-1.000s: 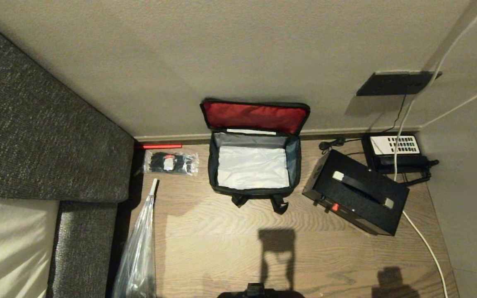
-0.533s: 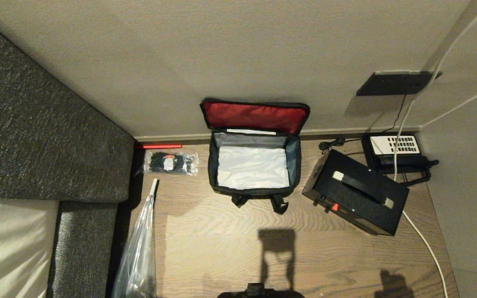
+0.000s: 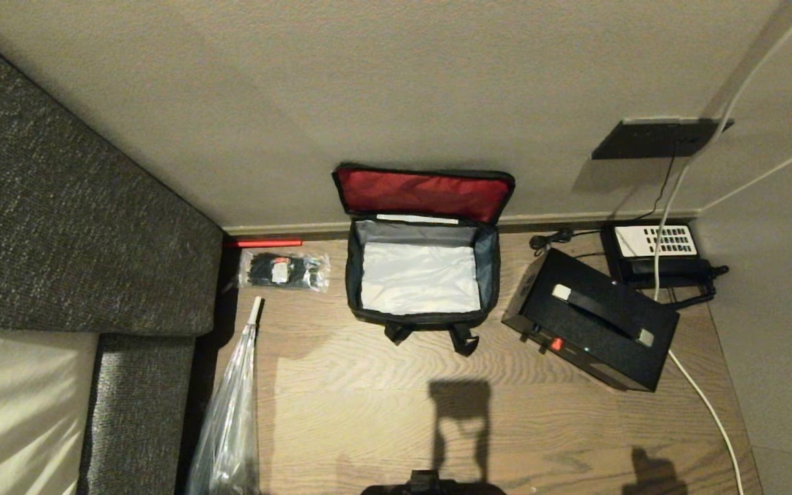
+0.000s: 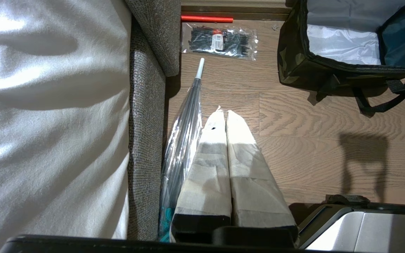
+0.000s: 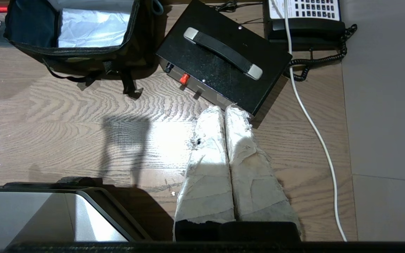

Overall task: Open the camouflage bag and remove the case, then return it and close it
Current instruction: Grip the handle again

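Against the wall, the camouflage bag is stood open on the wooden floor, its red lid leaned back and its silvery interior bare. Just beside its right edge, apart from it, the case is set askew, near the telephone. Bare floor is left in front of both. The left pincer and right pincer are seen pressed together, holding nothing.

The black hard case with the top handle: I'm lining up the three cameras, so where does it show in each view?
Head view: black hard case stands on the floor, right of the open camouflage fabric bag.
Left wrist view: only its corner shows, at the right edge.
Right wrist view: the case lies beyond the right gripper.
Shared landmark: the bag.
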Available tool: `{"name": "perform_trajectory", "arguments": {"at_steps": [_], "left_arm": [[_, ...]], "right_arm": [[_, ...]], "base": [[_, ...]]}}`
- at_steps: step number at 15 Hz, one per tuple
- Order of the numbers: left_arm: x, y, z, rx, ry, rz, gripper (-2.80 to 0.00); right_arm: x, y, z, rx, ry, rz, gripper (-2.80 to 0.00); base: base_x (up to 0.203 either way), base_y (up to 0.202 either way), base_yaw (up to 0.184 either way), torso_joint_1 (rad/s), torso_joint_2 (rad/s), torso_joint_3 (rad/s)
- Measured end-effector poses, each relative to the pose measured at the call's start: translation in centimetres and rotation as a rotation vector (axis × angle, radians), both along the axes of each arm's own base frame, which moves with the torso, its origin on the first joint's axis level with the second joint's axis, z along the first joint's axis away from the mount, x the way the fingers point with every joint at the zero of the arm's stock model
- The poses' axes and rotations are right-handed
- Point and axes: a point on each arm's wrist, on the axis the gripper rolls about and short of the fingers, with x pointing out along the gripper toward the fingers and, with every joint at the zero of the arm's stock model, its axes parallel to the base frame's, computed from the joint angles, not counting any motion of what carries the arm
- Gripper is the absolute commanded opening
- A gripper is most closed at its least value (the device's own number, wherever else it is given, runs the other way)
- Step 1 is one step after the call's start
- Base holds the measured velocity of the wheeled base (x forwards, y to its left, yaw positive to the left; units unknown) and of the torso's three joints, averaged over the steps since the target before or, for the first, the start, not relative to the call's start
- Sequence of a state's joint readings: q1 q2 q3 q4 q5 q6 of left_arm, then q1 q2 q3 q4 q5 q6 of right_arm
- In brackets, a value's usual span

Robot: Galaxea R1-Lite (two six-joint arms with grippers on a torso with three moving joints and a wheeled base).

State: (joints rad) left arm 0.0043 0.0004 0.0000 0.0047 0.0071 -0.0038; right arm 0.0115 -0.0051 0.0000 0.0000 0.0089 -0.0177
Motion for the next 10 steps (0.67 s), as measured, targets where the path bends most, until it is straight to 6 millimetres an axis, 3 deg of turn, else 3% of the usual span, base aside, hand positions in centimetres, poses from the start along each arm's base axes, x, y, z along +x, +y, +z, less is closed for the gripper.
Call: {"name": "perform_trajectory", "arguments": {"at_steps": [10], "left_arm": [[0.0, 0.0, 0.0, 0.0, 0.0, 0.0, -2.8]], "right_arm": [[0.0, 0.0, 0.0, 0.0, 0.0, 0.0, -2.8]], "base": [[0.0, 0.0, 0.0, 0.0, 0.0, 0.0]]}}
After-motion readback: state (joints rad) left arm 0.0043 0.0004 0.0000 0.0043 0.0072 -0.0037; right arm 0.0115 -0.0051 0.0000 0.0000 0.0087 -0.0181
